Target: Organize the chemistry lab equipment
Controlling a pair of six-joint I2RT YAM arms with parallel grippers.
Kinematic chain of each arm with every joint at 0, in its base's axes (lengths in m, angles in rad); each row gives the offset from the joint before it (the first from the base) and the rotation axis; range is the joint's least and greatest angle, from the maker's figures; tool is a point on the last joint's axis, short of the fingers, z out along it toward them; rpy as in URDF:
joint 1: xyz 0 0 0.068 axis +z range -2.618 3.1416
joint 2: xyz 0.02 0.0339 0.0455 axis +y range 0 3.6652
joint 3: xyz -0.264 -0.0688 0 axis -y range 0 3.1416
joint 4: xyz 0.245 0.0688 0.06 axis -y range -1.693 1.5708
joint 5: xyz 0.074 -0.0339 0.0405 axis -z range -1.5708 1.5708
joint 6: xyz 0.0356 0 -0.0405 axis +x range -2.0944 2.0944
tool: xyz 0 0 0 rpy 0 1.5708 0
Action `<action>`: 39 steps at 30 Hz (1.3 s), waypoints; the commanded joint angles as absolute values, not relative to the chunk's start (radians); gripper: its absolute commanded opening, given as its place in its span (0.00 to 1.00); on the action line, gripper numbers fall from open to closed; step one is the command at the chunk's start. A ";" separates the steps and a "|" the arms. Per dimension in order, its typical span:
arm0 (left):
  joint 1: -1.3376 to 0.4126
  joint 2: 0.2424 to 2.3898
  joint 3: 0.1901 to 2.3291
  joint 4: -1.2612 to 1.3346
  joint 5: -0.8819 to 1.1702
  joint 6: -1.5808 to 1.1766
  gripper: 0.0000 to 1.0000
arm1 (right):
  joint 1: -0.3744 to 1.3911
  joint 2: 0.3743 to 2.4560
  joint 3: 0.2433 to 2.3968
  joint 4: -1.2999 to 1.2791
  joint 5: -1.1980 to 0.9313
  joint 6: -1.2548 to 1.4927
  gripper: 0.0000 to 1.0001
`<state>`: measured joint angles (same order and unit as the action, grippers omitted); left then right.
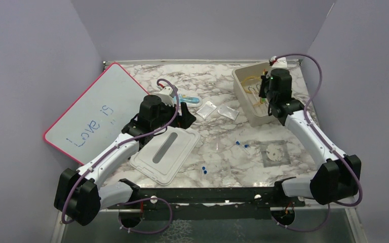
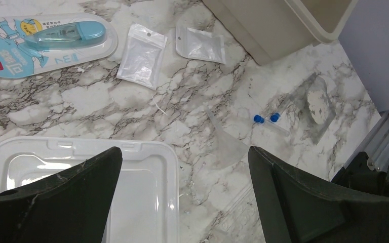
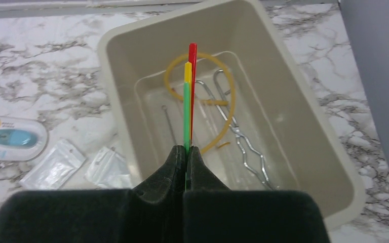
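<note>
My right gripper (image 3: 187, 149) is shut on thin sticks, a green one (image 3: 186, 111) with a yellow (image 3: 187, 71) and a red (image 3: 192, 76) beside it, pointing down into the beige bin (image 3: 304, 131). Inside the bin lie a loop of amber tubing (image 3: 231, 109) and metal forceps (image 3: 243, 142). My left gripper (image 2: 184, 152) hangs open over the marble table with nothing between its fingers, above the edge of a white lid (image 2: 147, 172) and near a clear funnel (image 2: 225, 144). Two blue-capped clear tubes (image 2: 266, 119) lie further right.
Two small clear bags (image 2: 142, 55) (image 2: 201, 44) and a blue correction-tape pack (image 2: 45, 43) lie beyond the lid. A whiteboard (image 1: 91, 116) leans at the left wall. More blue-capped tubes (image 1: 203, 169) and a round disc on a clear sheet (image 1: 275, 152) lie near the front.
</note>
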<state>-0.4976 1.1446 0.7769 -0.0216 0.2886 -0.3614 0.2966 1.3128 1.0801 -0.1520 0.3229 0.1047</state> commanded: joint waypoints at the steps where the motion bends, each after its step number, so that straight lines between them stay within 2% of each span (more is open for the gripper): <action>1: -0.495 1.130 0.785 0.020 0.311 -0.364 0.97 | 0.168 1.345 1.099 -0.121 0.135 0.035 0.01; 8: -0.496 1.131 0.782 0.020 0.305 -0.364 0.97 | 0.079 1.518 1.136 -0.110 0.014 0.010 0.03; 15: -0.495 1.134 0.786 0.014 0.299 -0.359 0.97 | 0.071 1.690 1.214 -0.169 -0.100 -0.054 0.05; 18: -0.495 1.138 0.787 0.013 0.298 -0.357 0.97 | 0.071 1.723 1.227 -0.185 -0.133 -0.070 0.08; 20: -0.495 1.142 0.788 0.012 0.299 -0.357 0.97 | 0.071 1.730 1.233 -0.197 -0.148 -0.077 0.15; 23: -0.495 1.149 0.790 0.012 0.305 -0.359 0.97 | 0.071 1.721 1.241 -0.211 -0.148 -0.069 0.28; 26: -0.495 1.155 0.791 0.011 0.308 -0.357 0.97 | 0.071 1.689 1.252 -0.229 -0.135 -0.043 0.35; 33: -0.495 1.172 0.793 0.012 0.323 -0.371 0.97 | 0.082 1.548 1.255 -0.305 -0.174 0.079 0.38; 39: -0.497 1.191 0.798 0.009 0.334 -0.388 0.97 | 0.159 1.407 1.230 -0.401 -0.134 0.151 0.38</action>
